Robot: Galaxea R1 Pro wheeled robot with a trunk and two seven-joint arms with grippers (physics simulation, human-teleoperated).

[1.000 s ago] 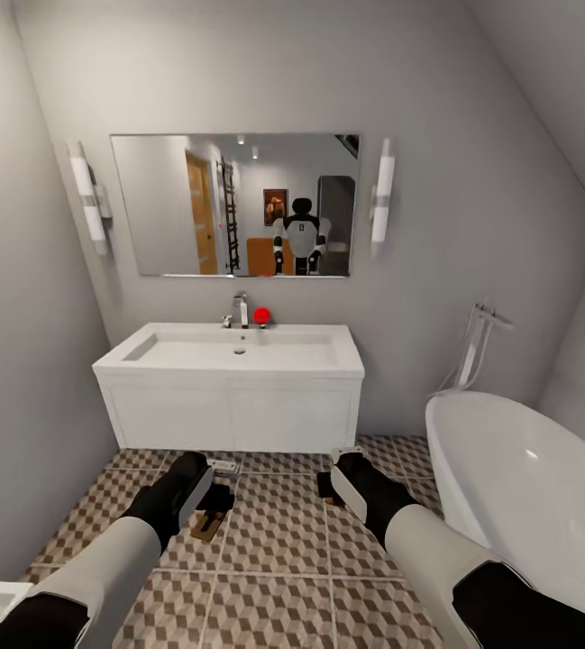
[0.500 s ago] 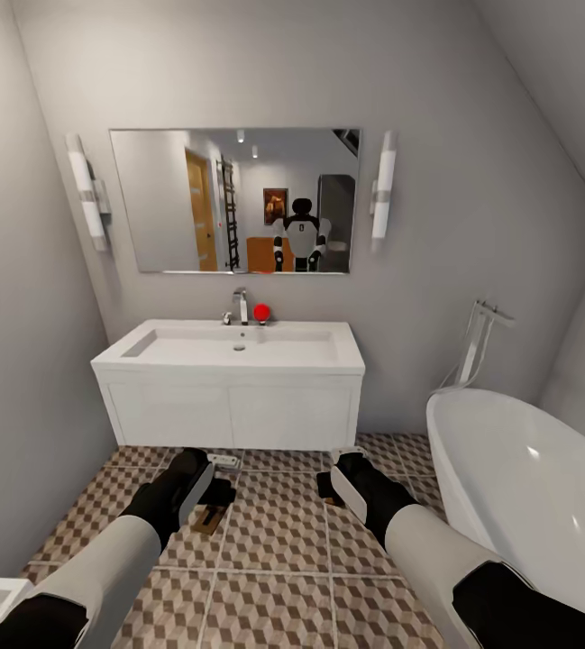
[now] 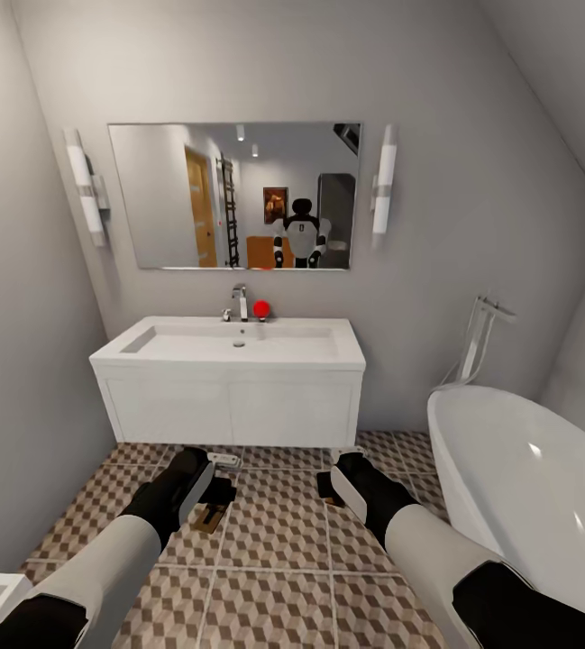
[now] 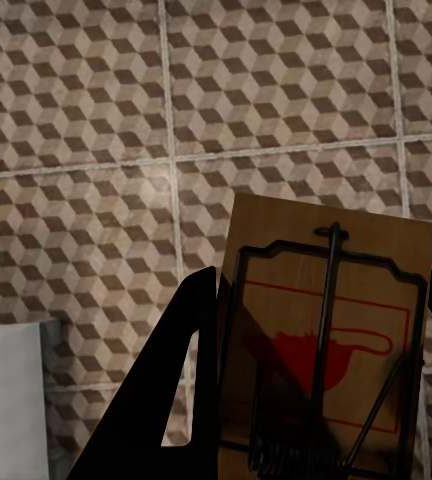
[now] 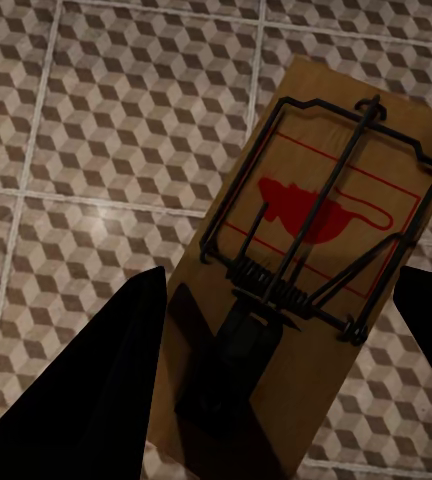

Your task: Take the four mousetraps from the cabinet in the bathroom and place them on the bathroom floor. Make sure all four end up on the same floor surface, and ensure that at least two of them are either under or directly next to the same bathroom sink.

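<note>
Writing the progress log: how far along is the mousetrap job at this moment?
Done: two traps are out of the cabinet. In hand: the left end effector grips one mousetrap and the right end effector grips the other mousetrap, both above the bathroom floor before the sink. Left: setting these down. I cannot tell where the remaining two are.

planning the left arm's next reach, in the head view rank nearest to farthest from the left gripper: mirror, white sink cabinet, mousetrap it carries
1. The mousetrap, right at the left gripper, low over the tiled floor.
2. The white sink cabinet, ahead against the back wall.
3. The mirror, high on that wall above the sink.
</note>
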